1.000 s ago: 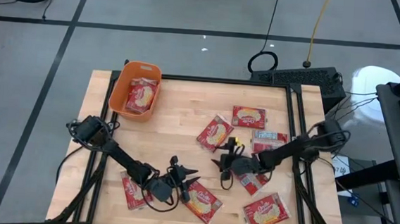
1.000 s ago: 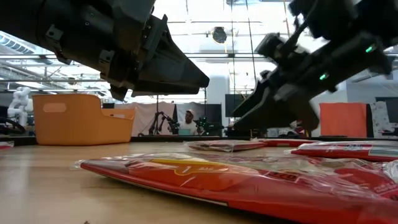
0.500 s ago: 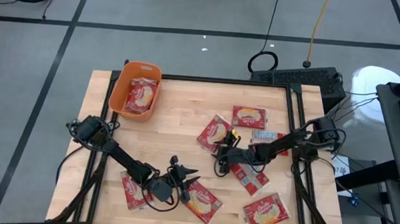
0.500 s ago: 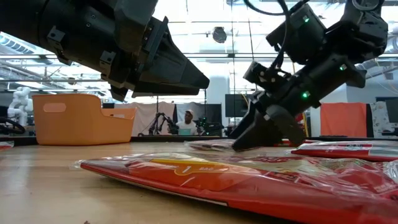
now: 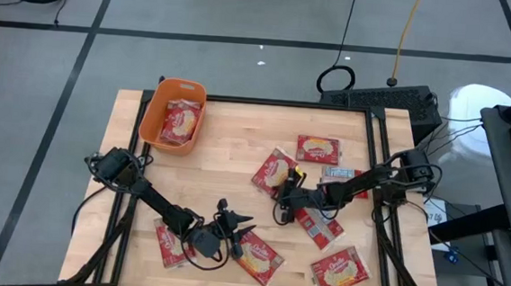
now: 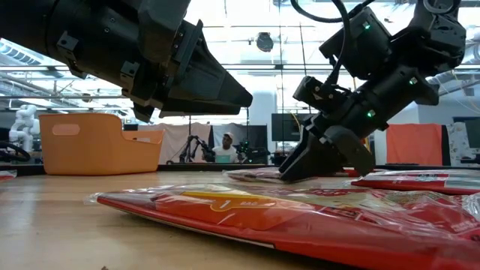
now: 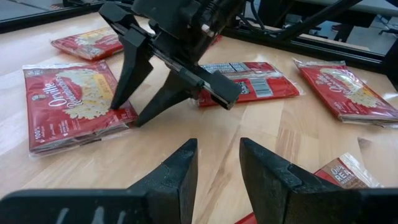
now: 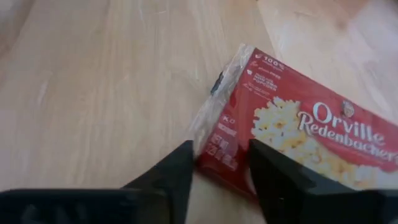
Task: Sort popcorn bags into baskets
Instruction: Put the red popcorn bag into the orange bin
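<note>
Right end effector [image 5: 281,202] dropped to desk [image 5: 227,159], fingers spread astride popcorn bag [image 8: 298,134] corner (nothing gripped); pickup looked imminent. Left end effector [image 5: 241,224] open, idle.

Flat red popcorn bags [image 5: 275,171] lie scattered mid to lower right; the orange plastic tub [image 5: 157,122], upper left, holds more than one.

The bench [image 5: 228,155] is pale wood with a dark frame along its edges, and an orange basket [image 5: 164,110] stands on its far left corner. Popcorn bags lie flat on the wood: one at the near left edge [image 5: 169,245], one beside it toward the middle [image 5: 261,257], one at the near right [image 5: 340,271], and a loose group right of centre [image 5: 272,171] with one farther back [image 5: 317,149] and one showing its silver-grey side [image 5: 343,174]
</note>
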Robot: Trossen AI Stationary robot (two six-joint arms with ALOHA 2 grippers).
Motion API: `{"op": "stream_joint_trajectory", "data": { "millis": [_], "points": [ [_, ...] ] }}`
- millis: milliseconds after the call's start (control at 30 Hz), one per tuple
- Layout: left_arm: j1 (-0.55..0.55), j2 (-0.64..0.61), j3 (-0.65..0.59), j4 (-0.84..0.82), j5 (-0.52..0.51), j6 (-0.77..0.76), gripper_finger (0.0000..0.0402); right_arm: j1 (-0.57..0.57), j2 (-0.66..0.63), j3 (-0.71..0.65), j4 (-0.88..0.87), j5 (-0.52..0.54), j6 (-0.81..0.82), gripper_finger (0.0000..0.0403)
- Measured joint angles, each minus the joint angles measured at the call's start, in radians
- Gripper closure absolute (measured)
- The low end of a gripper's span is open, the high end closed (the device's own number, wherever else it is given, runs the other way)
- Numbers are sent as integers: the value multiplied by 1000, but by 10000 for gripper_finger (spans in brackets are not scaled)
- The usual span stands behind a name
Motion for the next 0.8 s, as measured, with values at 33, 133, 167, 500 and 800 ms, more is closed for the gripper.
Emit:
{"op": "stream_joint_trajectory", "data": {
  "millis": [33, 133, 167, 500, 800],
  "points": [
    [0, 0, 0, 0, 0, 0, 279, 0, 0, 0, -2, 0, 13, 281],
    [0, 0, 0, 0, 0, 0, 279, 0, 0, 0, -10, -3, 45, 328],
    [1, 0, 0, 0, 0, 0, 279, 0, 0, 0, -10, -14, 53, 344],
    [68, 0, 0, -31, 0, -13, 279, 19, 1, 0, 84, -288, 86, 398],
    [110, 0, 0, -64, 8, -50, 279, 44, -47, 0, 127, -361, 55, 398]
  ]
}}
